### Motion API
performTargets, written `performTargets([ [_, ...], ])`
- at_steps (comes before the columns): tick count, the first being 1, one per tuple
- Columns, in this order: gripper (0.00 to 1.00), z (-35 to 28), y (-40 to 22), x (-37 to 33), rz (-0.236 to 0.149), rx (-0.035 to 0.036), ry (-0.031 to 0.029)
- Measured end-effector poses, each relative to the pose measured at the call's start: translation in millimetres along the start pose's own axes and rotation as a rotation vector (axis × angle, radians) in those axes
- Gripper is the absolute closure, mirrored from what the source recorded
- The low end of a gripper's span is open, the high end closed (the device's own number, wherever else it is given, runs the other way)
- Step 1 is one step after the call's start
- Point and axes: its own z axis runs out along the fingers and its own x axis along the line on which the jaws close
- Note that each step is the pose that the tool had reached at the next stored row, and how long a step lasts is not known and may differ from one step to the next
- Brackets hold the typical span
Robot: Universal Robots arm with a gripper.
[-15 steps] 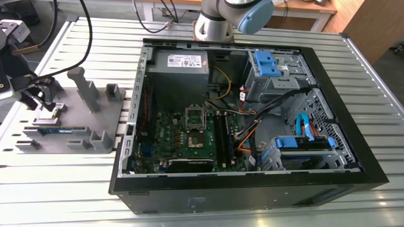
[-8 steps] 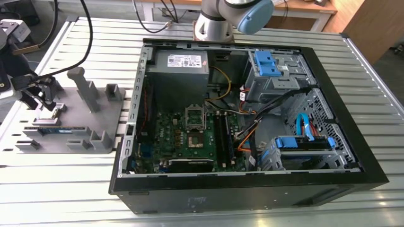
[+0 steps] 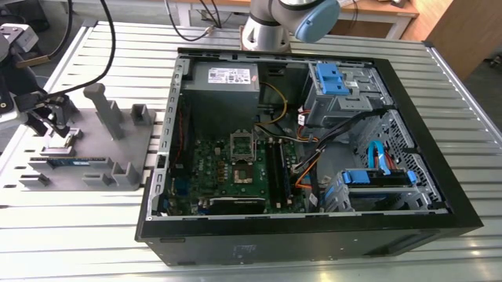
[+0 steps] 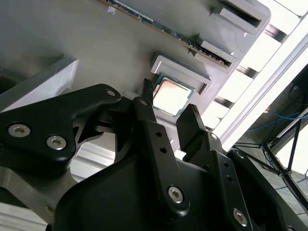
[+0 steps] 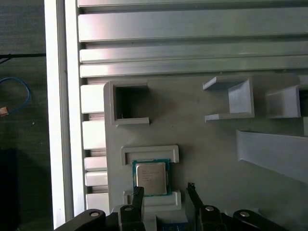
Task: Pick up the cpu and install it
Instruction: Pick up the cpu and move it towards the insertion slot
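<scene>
Pickup step: gripper [image 5: 164, 187], fingers apart, hovered over chip [image 5: 151, 177] in grey tray [image 5: 216, 144]; grasp likely needed lowering astride it.

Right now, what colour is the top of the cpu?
The cpu top is silver-grey, edged in green; the first wrist view shows it best.

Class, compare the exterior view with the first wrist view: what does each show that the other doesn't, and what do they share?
Exterior view: the open computer case with its motherboard inside. First wrist view: the cpu seen close, lying in its pocket, with the open gripper poised at it, not gripping. Shared: the grey holder plate and the slatted metal table.
</scene>
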Motion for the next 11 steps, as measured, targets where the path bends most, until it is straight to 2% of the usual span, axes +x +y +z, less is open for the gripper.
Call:
performTargets([
  [6, 0.53, 0.1, 0.4, 0.1, 0.0, 0.0001, 0.0001],
  [11, 0.53, 2.6, 0.3, 0.1, 0.0, 0.0, 0.0],
])
